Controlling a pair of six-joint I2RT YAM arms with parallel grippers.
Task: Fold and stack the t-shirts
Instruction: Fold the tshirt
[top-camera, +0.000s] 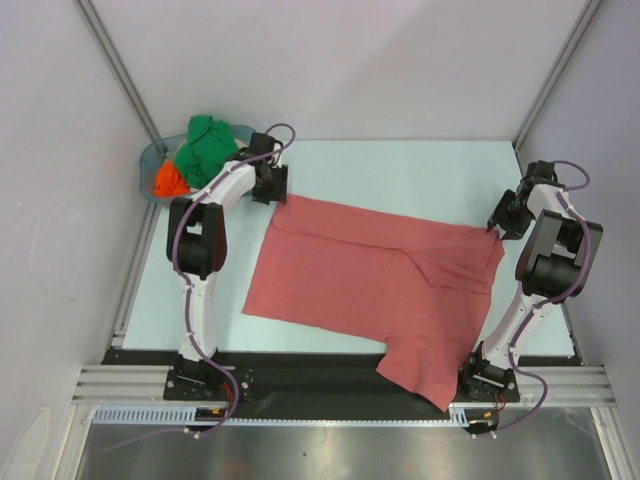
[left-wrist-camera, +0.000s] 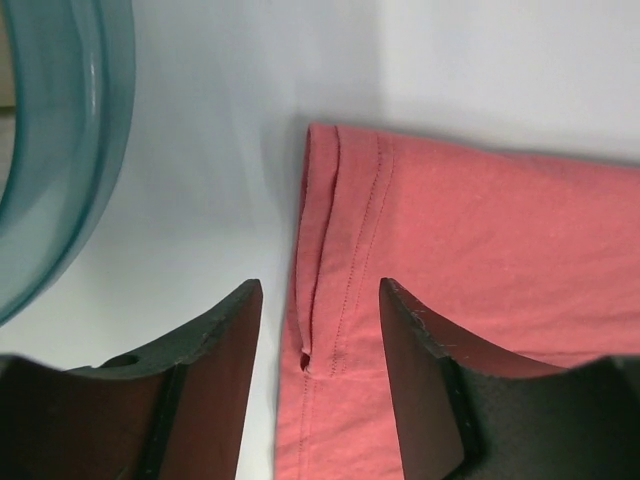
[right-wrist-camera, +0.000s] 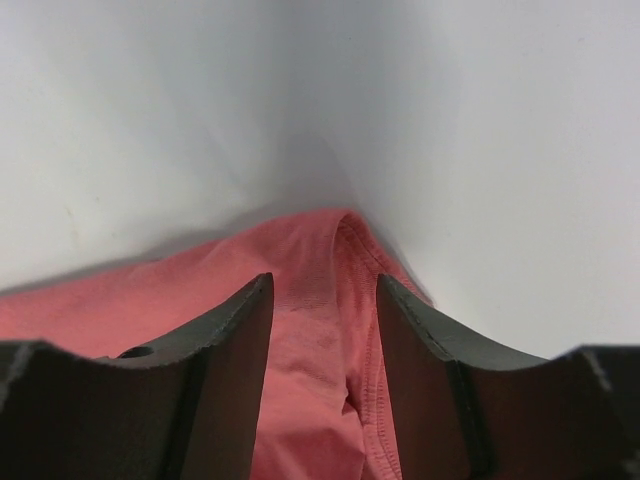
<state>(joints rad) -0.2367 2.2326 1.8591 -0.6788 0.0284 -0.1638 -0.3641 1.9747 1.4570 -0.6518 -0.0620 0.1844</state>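
Note:
A large salmon-red t-shirt (top-camera: 370, 280) lies spread on the table, one part hanging over the near edge. My left gripper (top-camera: 272, 190) is open over its far left corner; in the left wrist view the hemmed corner (left-wrist-camera: 340, 300) lies between my fingers (left-wrist-camera: 215, 350). My right gripper (top-camera: 497, 225) is open at the shirt's far right corner; in the right wrist view the bunched hem (right-wrist-camera: 330, 300) sits between my fingers (right-wrist-camera: 420, 350). A green t-shirt (top-camera: 208, 148) and an orange t-shirt (top-camera: 168, 183) lie in a tub.
A clear blue-tinted plastic tub (top-camera: 150, 160) stands at the far left corner, close to my left gripper; its rim shows in the left wrist view (left-wrist-camera: 70, 150). White walls enclose the table (top-camera: 400, 170) on three sides.

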